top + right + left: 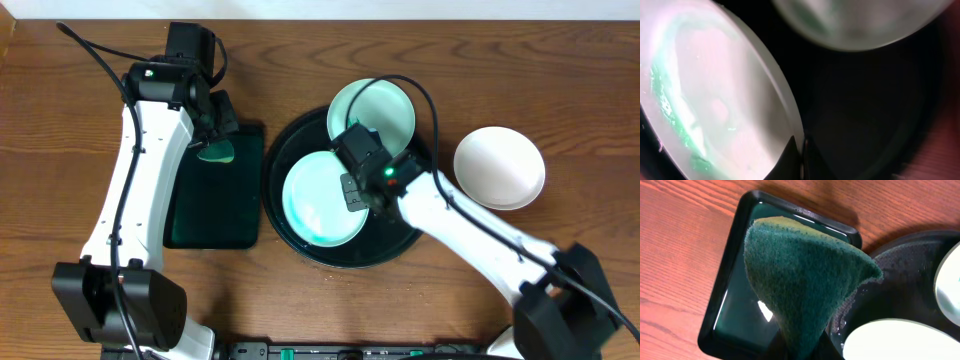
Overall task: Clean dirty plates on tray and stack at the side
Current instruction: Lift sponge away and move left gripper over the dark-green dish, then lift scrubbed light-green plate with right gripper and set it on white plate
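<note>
Right jaws: closed narrow on the right-hand rim of the near mint plate (318, 200). The wrist view shows the rim running in between the two finger tips.
Left jaws: clamped on a dark green scouring sponge (800, 275), folded to a blunt cone and held above the rectangular black tray (215, 215).
Near mint plate: is held up above the round black tray (272, 185), over its left half, with a teal-green smear (672, 120) showing along one side of its face.
Far mint plate: (375, 110) sits at the far edge of the same tray, its rim seeming to ride on the tray's rim.
White plate: (500, 167) sits on the table (50, 120) to the right of the round tray, apart from it.
Deciding relation: the sponge is left of the held plate, just across the round tray's rim. The left arm (140, 160) is the nearer one for the wipe. The right arm (470, 225) reaches in from the right, so the plate's left side is open to the left arm.
Axis: the plate is round, so it has no long axis. The sponge runs lengthwise away from its jaws.
Hard to make out: the left finger tips are buried under the sponge. The right wrist view is close and blurred. The far plate's centre is too pale to judge for a smear.
</note>
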`<state>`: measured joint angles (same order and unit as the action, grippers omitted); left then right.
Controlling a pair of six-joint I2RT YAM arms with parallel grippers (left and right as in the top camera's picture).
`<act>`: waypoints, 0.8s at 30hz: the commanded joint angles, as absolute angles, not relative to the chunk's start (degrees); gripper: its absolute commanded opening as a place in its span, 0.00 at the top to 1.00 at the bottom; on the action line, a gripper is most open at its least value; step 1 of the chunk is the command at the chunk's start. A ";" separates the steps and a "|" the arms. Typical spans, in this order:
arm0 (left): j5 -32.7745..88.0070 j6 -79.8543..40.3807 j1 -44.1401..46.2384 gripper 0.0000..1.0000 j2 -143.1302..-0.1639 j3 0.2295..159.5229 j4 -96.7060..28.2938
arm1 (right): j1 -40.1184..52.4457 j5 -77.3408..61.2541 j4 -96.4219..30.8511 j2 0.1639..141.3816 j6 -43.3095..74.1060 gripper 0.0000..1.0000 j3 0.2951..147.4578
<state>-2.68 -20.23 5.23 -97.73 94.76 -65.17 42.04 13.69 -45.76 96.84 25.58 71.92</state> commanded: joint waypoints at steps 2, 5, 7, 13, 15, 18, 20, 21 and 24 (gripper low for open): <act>-2.13 -18.87 5.06 0.93 -97.36 95.79 -65.21 | 47.24 39.18 -49.10 92.09 23.51 0.99 73.36; -2.13 -18.90 5.04 0.93 -97.36 95.79 -65.49 | 51.18 50.52 -51.20 90.13 23.49 0.99 73.36; -2.11 -18.90 5.04 0.93 -97.36 95.79 -65.56 | 53.87 57.71 -52.25 89.19 23.49 0.99 73.34; -2.13 -18.92 5.04 0.93 -97.41 95.79 -65.56 | 61.17 77.19 -53.78 88.51 23.49 0.99 73.34; -2.13 -18.90 5.04 0.93 -97.41 95.79 -65.56 | 63.46 83.07 -53.80 88.51 23.49 0.99 73.34; -2.13 -18.92 5.04 0.93 -97.41 95.79 -65.54 | 66.87 90.17 -53.87 88.51 23.44 0.99 73.34; -2.13 -18.92 5.04 0.93 -97.41 95.79 -65.54 | 69.34 90.76 -54.00 88.49 22.04 0.99 73.36; -2.13 -18.92 5.04 0.93 -97.41 95.79 -65.56 | 69.89 90.76 -54.13 88.49 22.02 0.99 73.34; -2.13 -18.92 5.04 0.92 -97.41 95.79 -65.56 | 70.72 90.76 -54.85 88.49 22.04 0.99 73.34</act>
<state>-1.85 -19.46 5.26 -97.73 94.76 -65.47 69.80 84.84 -54.46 89.73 22.50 72.29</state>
